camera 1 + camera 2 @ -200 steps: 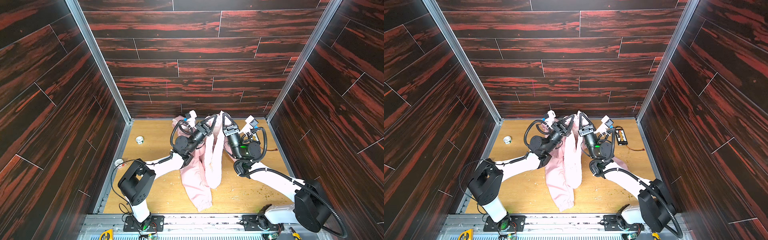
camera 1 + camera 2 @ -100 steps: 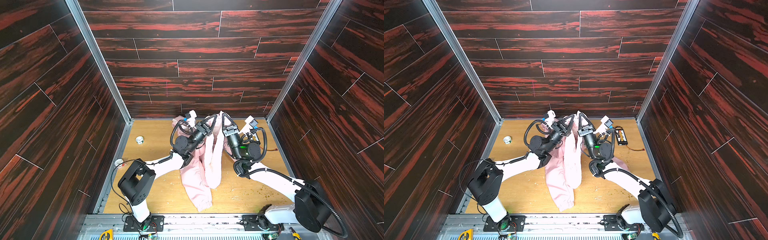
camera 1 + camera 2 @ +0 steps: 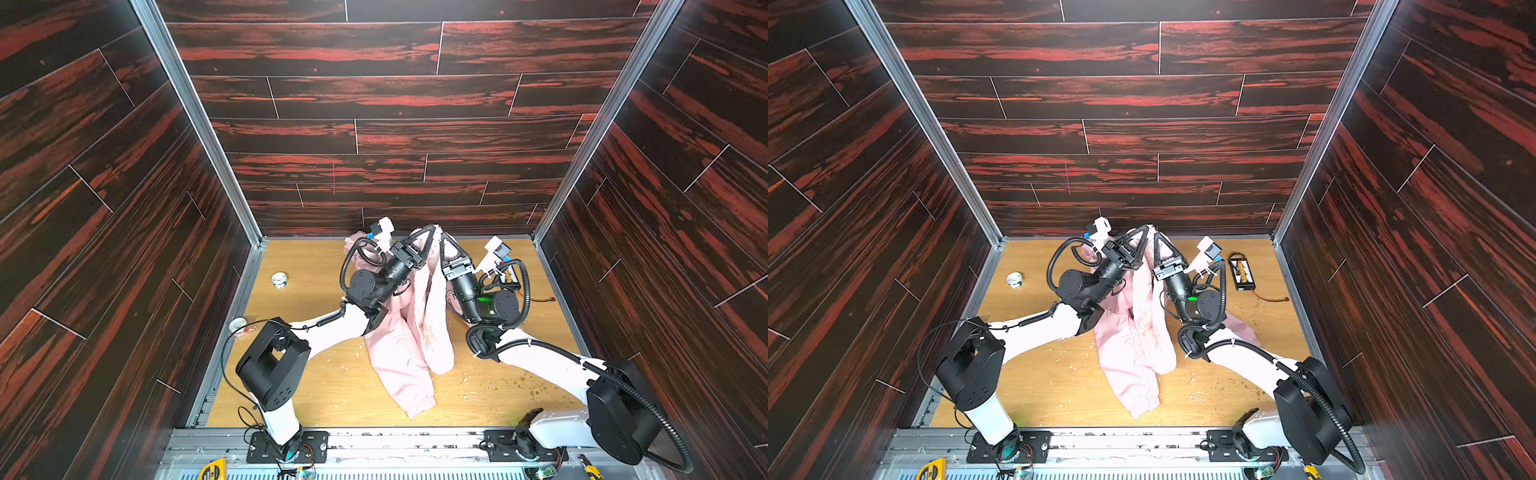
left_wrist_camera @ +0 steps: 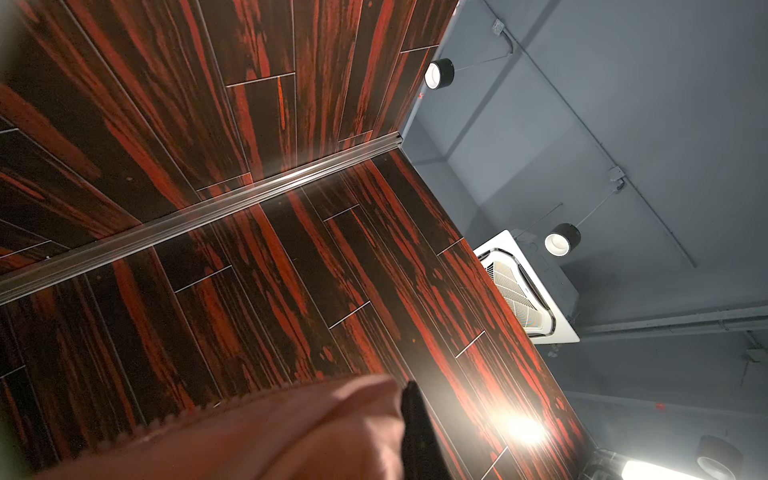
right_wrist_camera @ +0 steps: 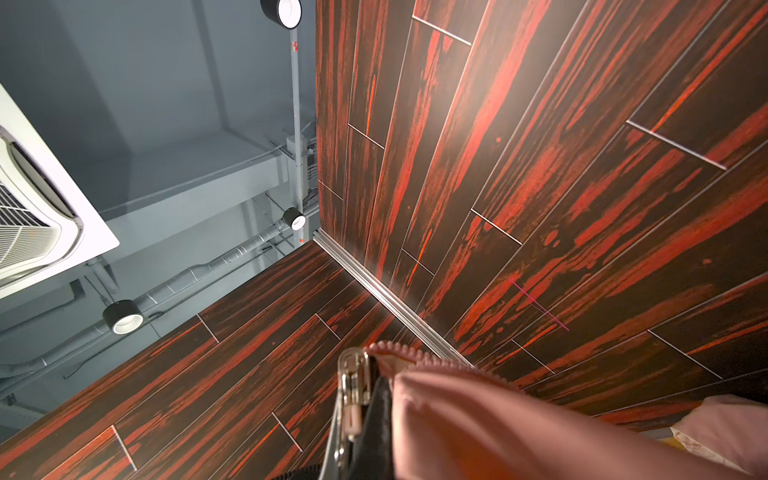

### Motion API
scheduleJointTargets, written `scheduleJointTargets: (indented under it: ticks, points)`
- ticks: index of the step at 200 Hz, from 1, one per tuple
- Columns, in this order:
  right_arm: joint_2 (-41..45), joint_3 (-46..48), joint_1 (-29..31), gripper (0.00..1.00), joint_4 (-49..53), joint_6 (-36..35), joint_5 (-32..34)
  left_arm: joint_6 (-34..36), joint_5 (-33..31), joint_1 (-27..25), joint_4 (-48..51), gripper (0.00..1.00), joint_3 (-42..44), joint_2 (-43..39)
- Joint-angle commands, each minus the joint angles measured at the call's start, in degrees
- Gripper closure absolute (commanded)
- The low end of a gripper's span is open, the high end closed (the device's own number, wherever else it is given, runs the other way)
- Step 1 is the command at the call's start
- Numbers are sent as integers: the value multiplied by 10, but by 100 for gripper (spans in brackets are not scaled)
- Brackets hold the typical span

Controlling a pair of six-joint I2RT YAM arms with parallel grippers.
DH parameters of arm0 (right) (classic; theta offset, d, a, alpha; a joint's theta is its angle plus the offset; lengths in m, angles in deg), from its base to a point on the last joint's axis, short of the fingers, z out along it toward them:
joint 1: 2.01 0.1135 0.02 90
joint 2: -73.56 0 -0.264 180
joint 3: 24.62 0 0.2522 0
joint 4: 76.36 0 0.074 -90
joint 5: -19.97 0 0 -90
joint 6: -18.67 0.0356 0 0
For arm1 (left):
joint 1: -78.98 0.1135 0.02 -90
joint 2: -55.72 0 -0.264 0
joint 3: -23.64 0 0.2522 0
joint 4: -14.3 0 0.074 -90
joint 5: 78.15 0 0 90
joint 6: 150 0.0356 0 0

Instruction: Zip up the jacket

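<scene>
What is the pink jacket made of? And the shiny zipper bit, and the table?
The jacket looks like soft, matte cloth: it hangs in limp folds. The zipper slider looks like polished metal: silvery, with bright glints. The table looks like pale wood or wood-look laminate: faint grain, smooth surface.

The left arm (image 3: 332, 328) and right arm (image 3: 536, 357) are held bent inward, the left gripper (image 3: 432, 230) and right gripper (image 3: 441, 235) angled upward, tips near together, each clamped on the jacket (image 3: 399, 345).
</scene>
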Motion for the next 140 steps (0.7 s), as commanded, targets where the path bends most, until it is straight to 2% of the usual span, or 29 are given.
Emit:
scheduleJointTargets:
  ticks: [1, 45, 140]
  points:
    - [10, 5, 2, 100, -51, -7, 5, -6, 5, -2, -32, 100, -19, -8]
    - [15, -11, -1, 100, -54, -32, 21, -7, 9, -3, -32, 100, -10, -14]
    - [3, -41, -11, 100, -56, -37, 24, -8, 14, -5, -32, 100, 2, -19]
